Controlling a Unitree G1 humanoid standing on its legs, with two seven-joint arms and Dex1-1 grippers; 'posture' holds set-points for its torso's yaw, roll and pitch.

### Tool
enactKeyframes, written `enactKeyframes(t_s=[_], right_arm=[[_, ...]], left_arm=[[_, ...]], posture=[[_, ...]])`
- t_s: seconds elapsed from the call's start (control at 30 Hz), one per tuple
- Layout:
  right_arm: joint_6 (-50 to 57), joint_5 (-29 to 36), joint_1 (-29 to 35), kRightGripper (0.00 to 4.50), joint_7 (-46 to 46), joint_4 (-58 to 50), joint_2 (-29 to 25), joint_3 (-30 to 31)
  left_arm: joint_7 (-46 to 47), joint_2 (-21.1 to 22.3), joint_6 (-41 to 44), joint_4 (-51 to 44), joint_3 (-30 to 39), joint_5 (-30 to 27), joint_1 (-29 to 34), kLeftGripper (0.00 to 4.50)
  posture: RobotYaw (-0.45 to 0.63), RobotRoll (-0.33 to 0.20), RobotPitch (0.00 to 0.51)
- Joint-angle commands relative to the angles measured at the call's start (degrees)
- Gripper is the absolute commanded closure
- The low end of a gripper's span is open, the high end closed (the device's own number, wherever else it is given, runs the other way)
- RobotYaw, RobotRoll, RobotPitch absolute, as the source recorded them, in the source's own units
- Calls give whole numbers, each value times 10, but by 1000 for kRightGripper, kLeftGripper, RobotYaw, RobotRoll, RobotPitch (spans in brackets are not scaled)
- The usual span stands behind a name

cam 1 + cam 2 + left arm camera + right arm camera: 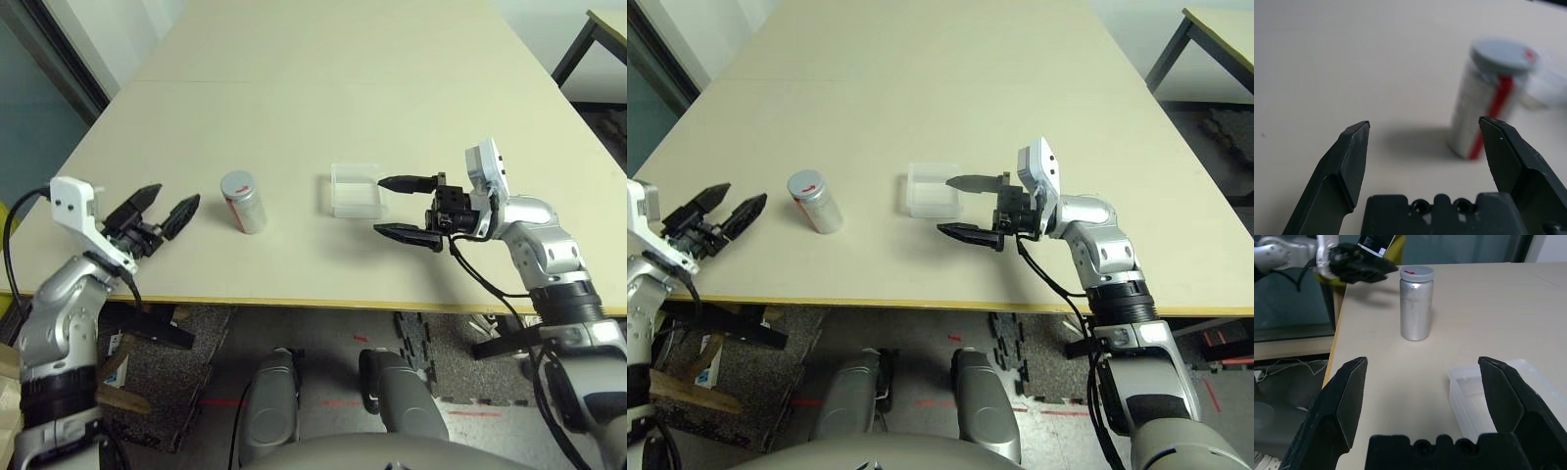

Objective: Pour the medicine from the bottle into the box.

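A capped bottle (pixel 243 202) stands upright on the tabletop (pixel 323 88) beside a clear box (pixel 356 190), between the left claw (pixel 165 211) and right claw (pixel 397 208), both spread apart and empty; the left wrist view shows its red-striped label.

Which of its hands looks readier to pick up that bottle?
Probably the left gripper. Its open jaws point to one side of the capped, upright bottle, with bare table between. The right gripper, also open, sits beside the box, farther from the bottle.

A lab or workroom: a large plain beige table (pixel 323 88) fills the frame's centre, loose cables and grey floor mats (pixel 431 362) along the bottom.
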Motion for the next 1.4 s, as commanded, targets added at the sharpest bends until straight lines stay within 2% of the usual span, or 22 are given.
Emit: enactKeyframes(t_s=[0.03, 0.43, 0.73, 1.4], right_arm=[[-10, -7, -4, 0, 8, 11, -1, 3], [-23, -26, -3, 0, 13, 20, -6, 4], [-35, -36, 8, 0, 9, 18, -13, 2], [-39, -39, 19, 0, -6, 5, -17, 2]], left_arm=[[5, -21, -28, -31, -25, 19, 23, 22], [35, -79, -106, -22, -101, 84, 17, 22], [86, -116, -151, 23, -124, 125, -30, 22], [112, -124, -151, 100, -142, 145, -109, 22]], posture=[[78, 0, 133], [57, 0, 131], [33, 0, 125], [2, 0, 126]])
